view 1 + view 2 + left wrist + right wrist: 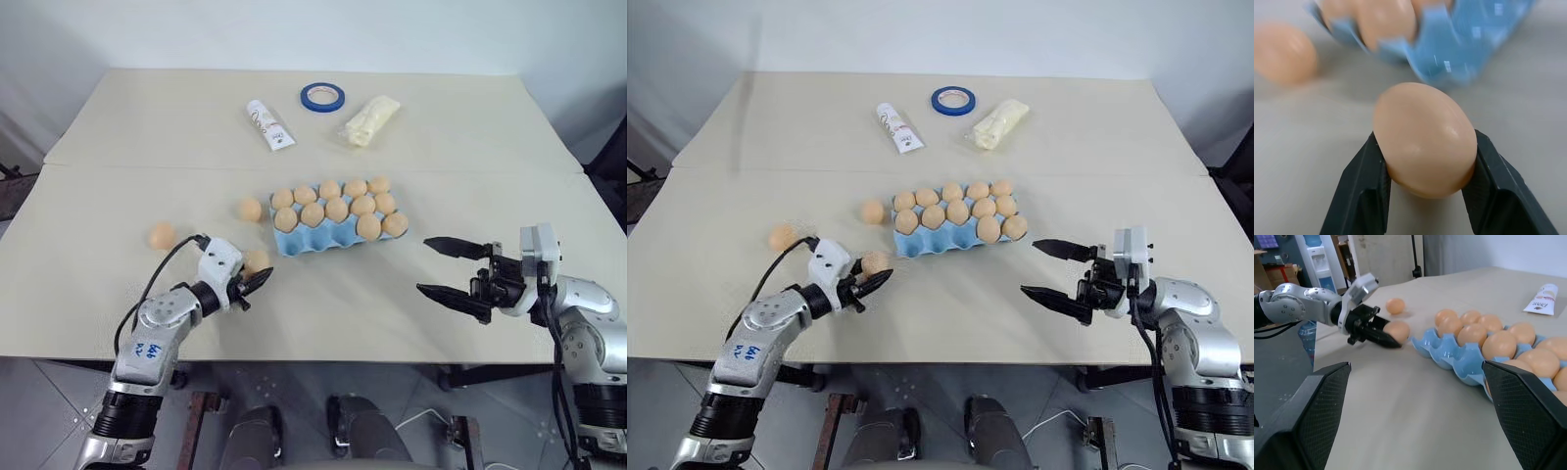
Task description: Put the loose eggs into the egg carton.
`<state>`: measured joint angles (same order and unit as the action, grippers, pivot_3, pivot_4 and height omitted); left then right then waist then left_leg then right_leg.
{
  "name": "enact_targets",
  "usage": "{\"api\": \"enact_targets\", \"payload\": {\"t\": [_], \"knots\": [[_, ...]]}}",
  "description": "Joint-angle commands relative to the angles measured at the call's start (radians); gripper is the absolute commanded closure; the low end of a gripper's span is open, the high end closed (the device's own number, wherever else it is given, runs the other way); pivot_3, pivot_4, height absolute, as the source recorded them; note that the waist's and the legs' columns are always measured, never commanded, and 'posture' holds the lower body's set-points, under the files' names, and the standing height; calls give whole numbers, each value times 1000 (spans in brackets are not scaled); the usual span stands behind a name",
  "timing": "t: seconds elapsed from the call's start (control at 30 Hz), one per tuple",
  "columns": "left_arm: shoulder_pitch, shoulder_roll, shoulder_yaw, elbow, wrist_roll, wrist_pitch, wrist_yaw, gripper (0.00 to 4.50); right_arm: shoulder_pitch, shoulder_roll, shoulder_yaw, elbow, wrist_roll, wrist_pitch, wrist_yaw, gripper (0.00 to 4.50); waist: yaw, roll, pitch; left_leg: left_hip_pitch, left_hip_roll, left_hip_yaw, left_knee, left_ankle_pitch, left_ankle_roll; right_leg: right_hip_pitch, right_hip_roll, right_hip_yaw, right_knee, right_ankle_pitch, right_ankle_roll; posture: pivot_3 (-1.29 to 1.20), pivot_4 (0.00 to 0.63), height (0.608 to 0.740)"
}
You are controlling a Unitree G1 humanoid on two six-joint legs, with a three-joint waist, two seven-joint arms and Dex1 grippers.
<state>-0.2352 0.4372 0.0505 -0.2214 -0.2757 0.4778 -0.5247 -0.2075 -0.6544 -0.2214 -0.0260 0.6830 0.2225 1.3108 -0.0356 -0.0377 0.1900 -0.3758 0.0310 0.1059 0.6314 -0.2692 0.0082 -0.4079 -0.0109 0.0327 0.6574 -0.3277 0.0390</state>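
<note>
Locate the gripped egg (pixel 1424 139) first: it sits between the two black fingers of the left gripper (pixel 257 281), low over the tan table (pixel 118 127), just off the near-left corner of the egg carton (pixel 294 243); the fingers (pixel 1362 196) press its two flanks, so treat this gripper as closed on the egg; in the left wrist view the egg's long axis lies roughly across the fingers, tilted, and which end is the blunt one cannot be told.

Note two further loose eggs on the table: one (pixel 250 209) just beside the carton's left end, apart from it; the other (pixel 162 235) further left, well apart from the carton and near the left arm's cable.

Check the carton next: it is a light blue moulded tray lying at a slant, its long axis running from near-left to far-right; twelve eggs (pixel 337 209) stand in its cups, in two rows of five with two more at the right end of the near row; the cups at the near-left end show bare blue.

Observe the right gripper (pixel 449 268) to the right of the carton, near its right end without touching it; it points toward the carton with its fingers spread wide and nothing between them.

At the far side of the table you will find a white tube (pixel 269 124), a blue tape ring (pixel 322 96) and a pale clear-wrapped packet (pixel 370 119); all lie well apart from the carton.
</note>
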Motion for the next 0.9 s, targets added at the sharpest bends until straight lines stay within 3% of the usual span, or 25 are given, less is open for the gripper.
{"api": "enact_targets", "payload": {"t": [0.03, 0.27, 0.6, 0.9], "knots": [[-55, 13, 44, -89, -102, 89, -28, 2950, 15, 5, -35, -22, 21, -21, 2, 0, 4, 0, 0, 0, 0, 0, 0, 0, 0, 0, 0, 0, 0, 0, 0, 0, 150, 740], [-229, -28, 18, 10, -163, 110, -62, 2950, 26, 13, -37, -35, 21, -30, -8, 0, 8, 0, 0, 0, 0, 0, 1, 0, 0, 0, 0, 0, 0, 0, 0, 0, 150, 740], [-468, -202, -164, 460, -34, -147, -192, 2950, 48, 62, -47, -62, 15, -72, -63, 0, 8, 0, 0, 0, 0, 1, 2, 0, -1, 0, 2, 1, 0, 0, 1, 0, 150, 740], [-579, -298, -187, 719, 39, -296, -229, 2950, 104, 63, -47, -99, 7, -80, -88, 0, 6, 0, 0, 0, 0, 2, 2, 0, -1, 0, 2, 2, 0, 1, 1, 0, 150, 740]]}}
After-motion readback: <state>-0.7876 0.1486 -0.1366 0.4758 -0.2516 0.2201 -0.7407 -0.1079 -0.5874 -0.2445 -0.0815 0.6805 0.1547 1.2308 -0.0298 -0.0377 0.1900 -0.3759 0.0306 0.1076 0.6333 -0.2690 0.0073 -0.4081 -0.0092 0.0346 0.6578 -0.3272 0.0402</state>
